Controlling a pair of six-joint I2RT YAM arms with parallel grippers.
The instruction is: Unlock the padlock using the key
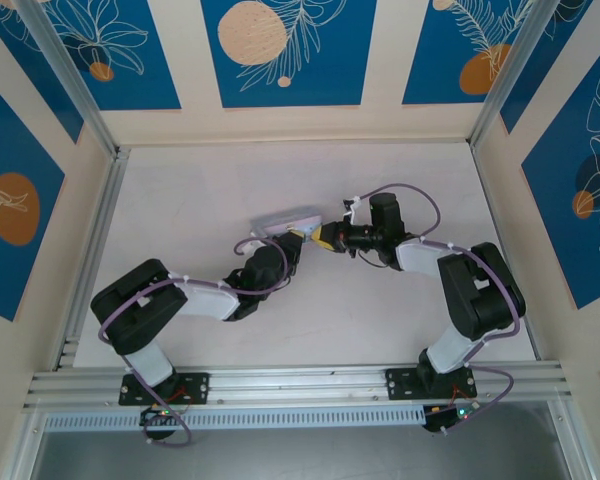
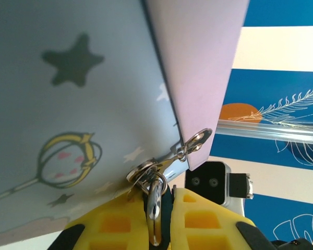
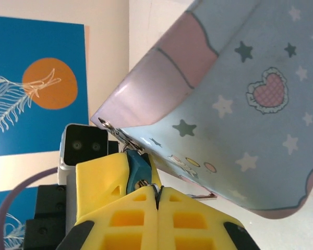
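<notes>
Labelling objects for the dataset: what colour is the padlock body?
The padlock is dark teal-blue, clearest in the right wrist view.

obstacle: tin box (image 1: 288, 218) against left tool (image 2: 157, 200) and right tool (image 3: 157, 197), padlock (image 3: 138, 166) between them | free: table (image 1: 200, 190) on all sides
</notes>
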